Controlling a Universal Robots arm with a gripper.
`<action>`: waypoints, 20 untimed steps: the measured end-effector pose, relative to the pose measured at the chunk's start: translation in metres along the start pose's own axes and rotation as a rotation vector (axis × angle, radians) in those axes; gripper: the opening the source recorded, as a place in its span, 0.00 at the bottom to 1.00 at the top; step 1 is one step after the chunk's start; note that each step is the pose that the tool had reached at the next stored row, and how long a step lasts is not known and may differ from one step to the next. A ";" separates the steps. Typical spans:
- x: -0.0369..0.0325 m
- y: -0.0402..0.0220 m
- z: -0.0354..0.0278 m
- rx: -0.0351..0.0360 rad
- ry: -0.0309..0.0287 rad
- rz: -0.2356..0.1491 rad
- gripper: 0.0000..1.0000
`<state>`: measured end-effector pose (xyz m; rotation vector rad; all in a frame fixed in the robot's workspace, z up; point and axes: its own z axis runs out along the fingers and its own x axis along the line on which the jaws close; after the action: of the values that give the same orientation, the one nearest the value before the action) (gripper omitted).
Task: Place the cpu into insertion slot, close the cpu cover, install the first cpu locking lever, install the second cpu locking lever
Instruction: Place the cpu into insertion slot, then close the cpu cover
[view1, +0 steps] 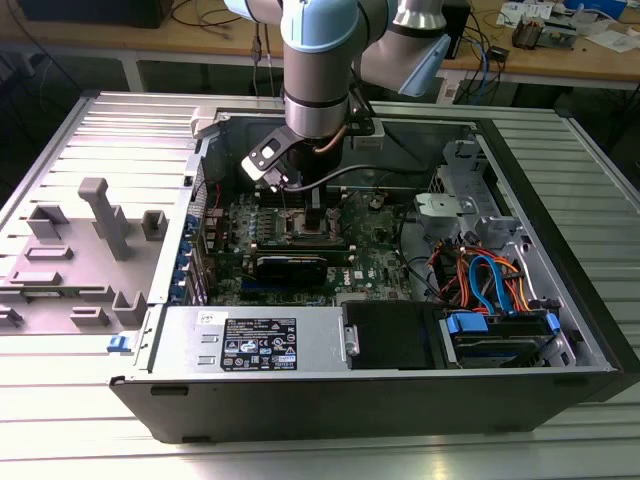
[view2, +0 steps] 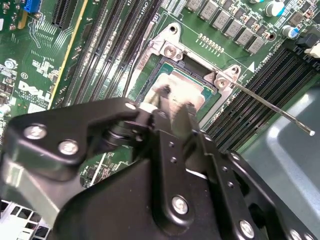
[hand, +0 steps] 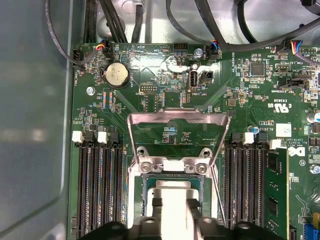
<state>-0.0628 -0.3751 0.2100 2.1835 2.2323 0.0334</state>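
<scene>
The cpu (hand: 172, 192) sits at the insertion slot (hand: 144, 189), its dull silver top framed by the slot's dark rim. My tool (hand: 173, 202) is over it, with its two black fingers partly open above the silver top. I cannot tell whether the chip is fully seated. In the second wrist view the tool's body (view2: 177, 97) hides most of the cpu (view2: 187, 86) and a good part of the slot.

The cpu cover (hand: 177, 119) is swung open and stands clear of the slot, hinged at the slot's edge; green board shows through its square cutout. A thin locking lever (view2: 272, 107) sticks out from one corner of the socket, raised off the board.

Long black memory slots (hand: 100, 185) flank the socket on both sides. A green memory stick (hand: 277, 195) stands beyond one bank. Further out are a coin cell (hand: 116, 75) and black cables (hand: 115, 20).

In the exterior view my tool (view1: 315, 205) reaches down into an open computer case (view1: 330, 400), which lies on a ribbed worktop (view1: 60, 420). The case also holds a power supply (view1: 260, 345) and orange and blue drive cables (view1: 490, 280). Grey fixtures (view1: 105, 215) stand on the exterior view's left.
</scene>
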 end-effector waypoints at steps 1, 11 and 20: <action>0.0000 0.0000 0.0000 0.0000 0.0000 0.000 0.23; 0.0000 0.0001 0.0000 0.0008 0.0000 0.000 0.11; 0.0000 0.0002 -0.0008 0.0013 0.0000 0.000 0.11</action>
<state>-0.0626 -0.3751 0.2108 2.1842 2.2330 0.0320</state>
